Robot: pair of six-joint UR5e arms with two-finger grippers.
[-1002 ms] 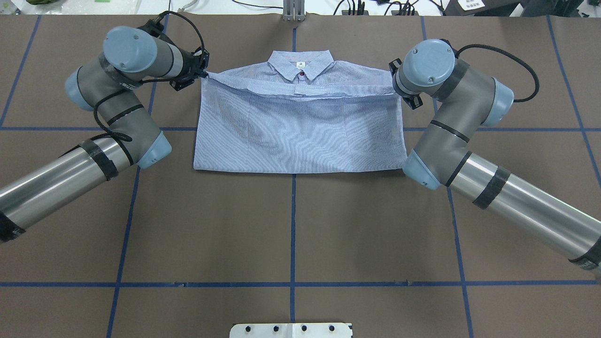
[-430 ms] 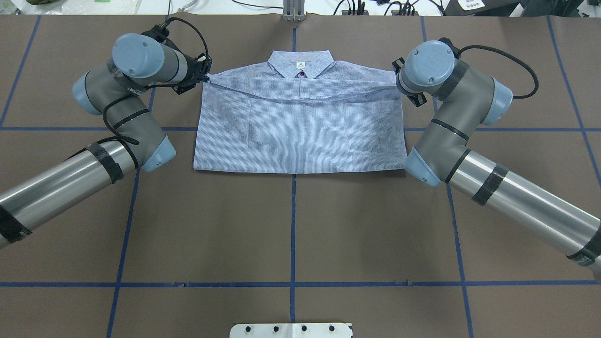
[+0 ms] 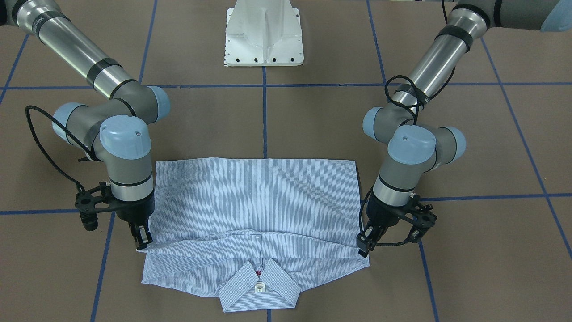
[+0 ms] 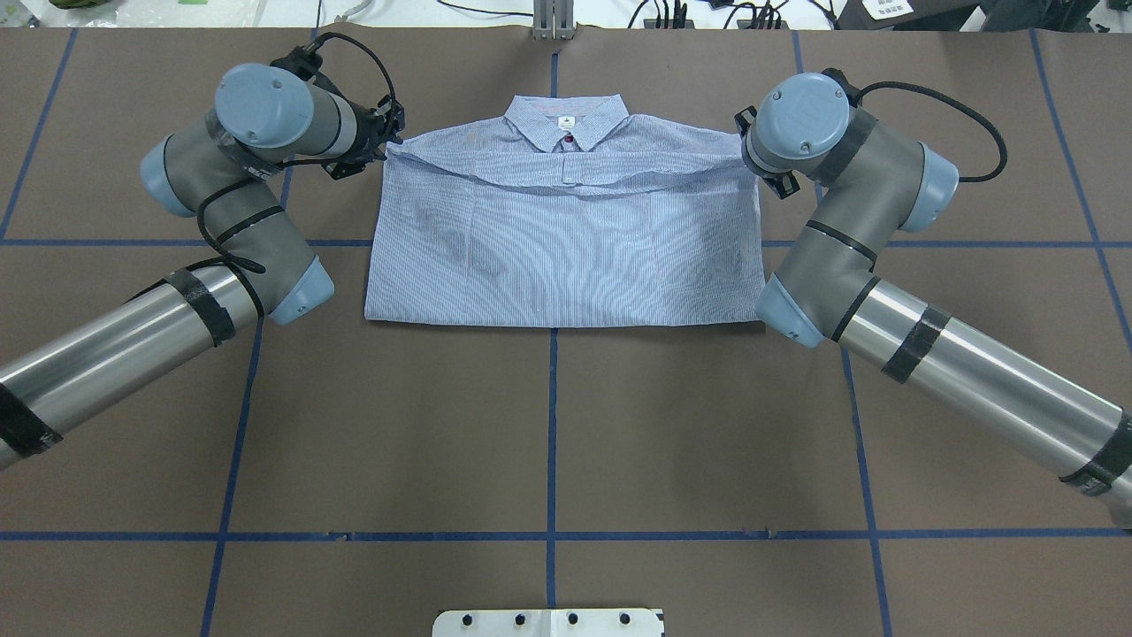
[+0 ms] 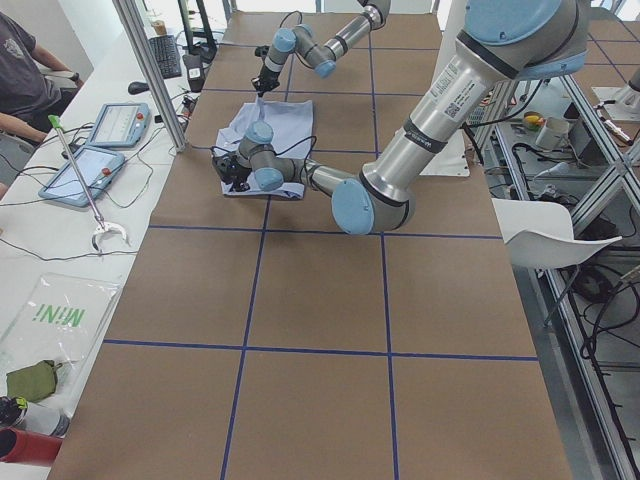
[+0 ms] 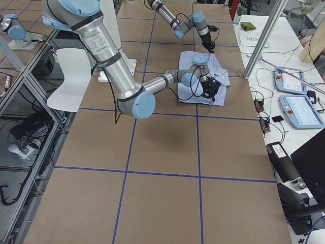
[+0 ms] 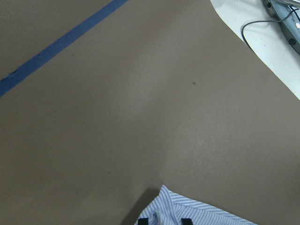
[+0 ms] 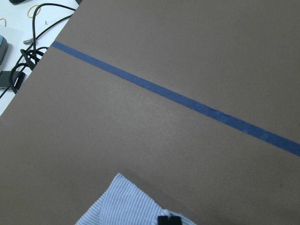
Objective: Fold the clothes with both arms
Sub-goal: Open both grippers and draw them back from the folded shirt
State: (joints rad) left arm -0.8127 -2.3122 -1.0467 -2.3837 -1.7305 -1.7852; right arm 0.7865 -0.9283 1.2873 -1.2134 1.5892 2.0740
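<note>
The shirt [image 4: 566, 257] is laid flat on the far half of the brown desk [image 4: 398, 425], folded into a wide rectangle, with the collar [image 4: 567, 119] turned away from the white base [image 3: 264, 33] and set close to the desk's far edge, where cables [image 4: 672, 13] are strung. The lower part is doubled up over the chest, so that a straight fold forms the near edge, while the free edge is carried across just below the collar, slightly wavy in the middle. That free edge has a tool at both ends: the left tool [image 3: 364, 243] is opening to let go of the corner at the robot's left, and the right tool [image 3: 142, 239] is closed narrowly on the opposite corner, striped cloth being seen at the fingertips in both wrist views. The right corner is held low, close to the layer beneath. The left arm [image 4: 115, 345] and the right arm [image 4: 973, 389] are bent in from the two sides, their elbows set just beside the shirt's side edges. Blue tape lines [image 4: 548, 535] are crossed under the cloth, one along the middle and one across. A broad stretch of bare desk is left between the near fold and the base, and more is left outside each arm; only a narrow strip is left beyond the collar.
</note>
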